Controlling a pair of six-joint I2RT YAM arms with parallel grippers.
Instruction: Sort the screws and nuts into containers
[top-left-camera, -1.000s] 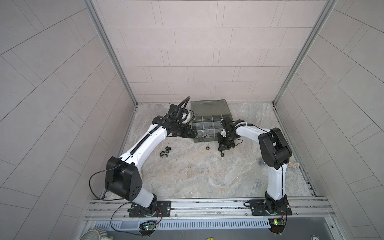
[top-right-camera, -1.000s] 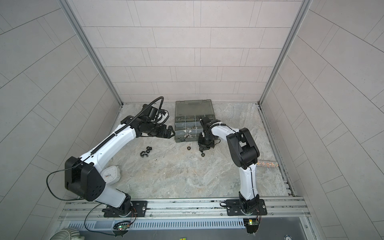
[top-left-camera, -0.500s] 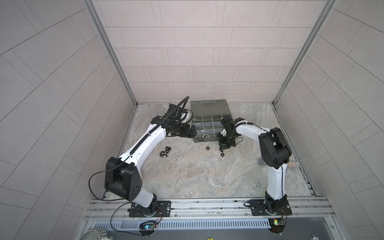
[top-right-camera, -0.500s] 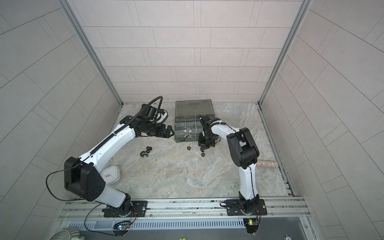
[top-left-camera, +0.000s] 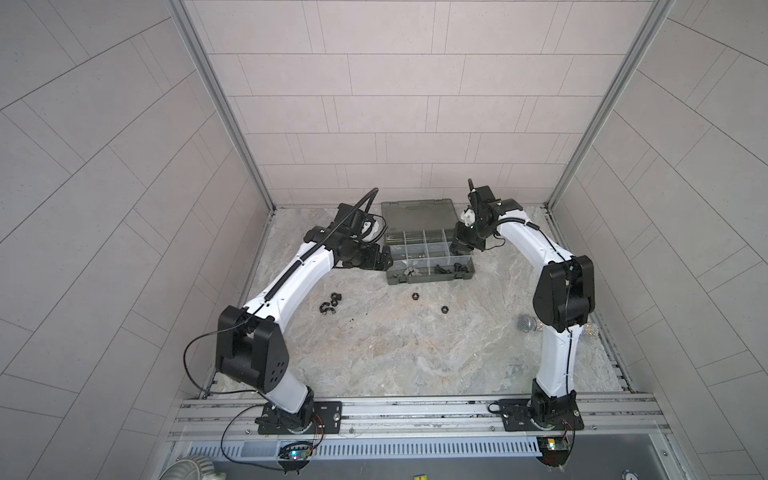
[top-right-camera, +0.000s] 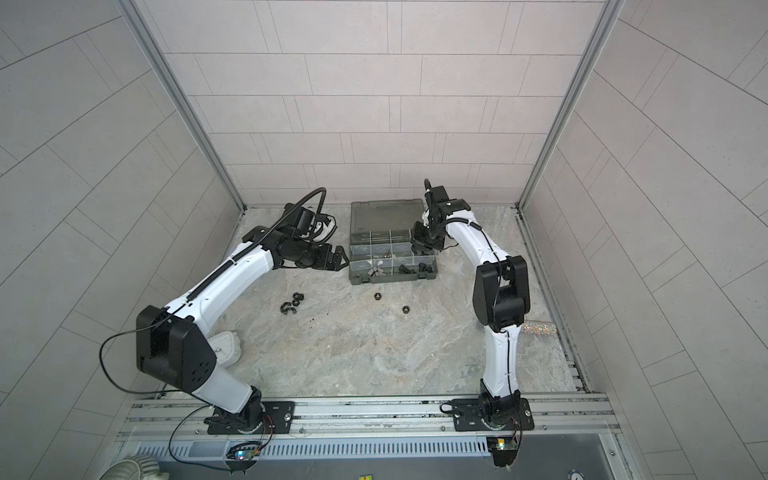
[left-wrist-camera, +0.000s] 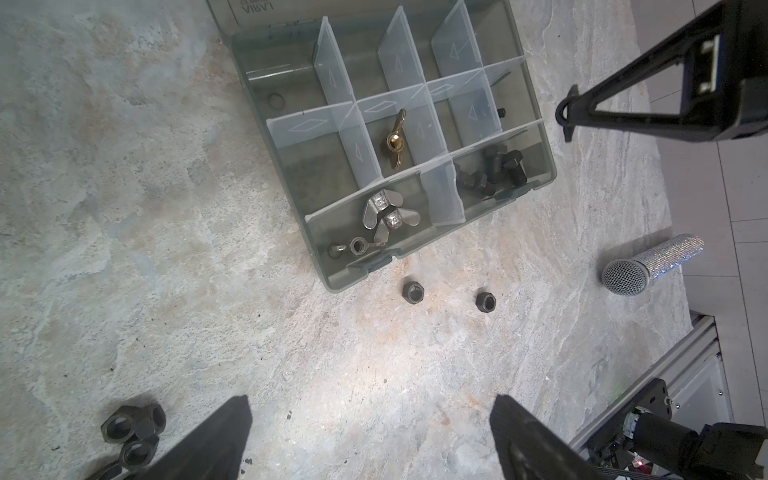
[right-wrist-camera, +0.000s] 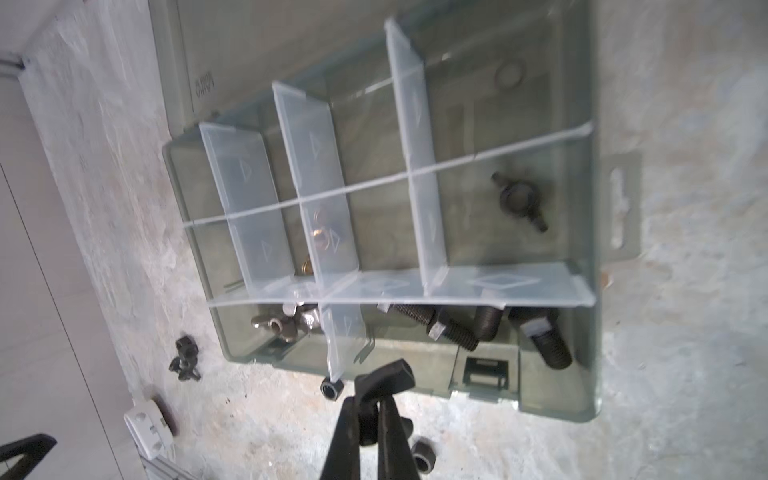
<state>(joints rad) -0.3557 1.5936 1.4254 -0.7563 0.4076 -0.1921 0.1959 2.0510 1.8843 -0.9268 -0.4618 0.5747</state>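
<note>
- A grey marbled stone tabletop (top-left-camera: 395, 353) fills the floor of a booth walled with pale rectangular tiles (top-left-camera: 395, 124).
- A smoky-grey translucent plastic organizer case (top-left-camera: 428, 279) sits at the back centre. Its long axis runs left to right, parallel to the back wall.
- The case's hinged lid (top-left-camera: 415, 212) lies flat and open toward that wall.
- Pale dividers split the case into small rectangular compartments (left-wrist-camera: 419, 124).
- The stubby black screws (left-wrist-camera: 494, 172) lie on their sides in the front row's right compartment. Their shanks are flat and point in mixed directions.
- Silvery winged nuts (left-wrist-camera: 384, 214) are piled in the front row's left compartment.
- A brass-coloured winged nut (left-wrist-camera: 395, 141) lies in the middle row, its wings running front to back.
- A black winged nut (right-wrist-camera: 519, 199) lies in the middle row's right compartment, its wings diagonal to the dividers.
- Two black hexagonal nuts (top-left-camera: 414, 296) (top-left-camera: 444, 309) lie flat on the table just in front of the case, holes up and apart from each other.
- A bunch of black nuts (top-left-camera: 330, 305) sits further left, the pieces touching.
- The left gripper (top-left-camera: 389, 257) points at the case's left end from just beside it. Its jaws are spread wide and hold nothing.
- The right gripper (top-left-camera: 458, 249) hangs at the case's right end, pointing down, with its jaws pressed together.
- A mesh-headed microphone with a glittery handle (left-wrist-camera: 648, 266) lies on its side at the right edge.
</note>
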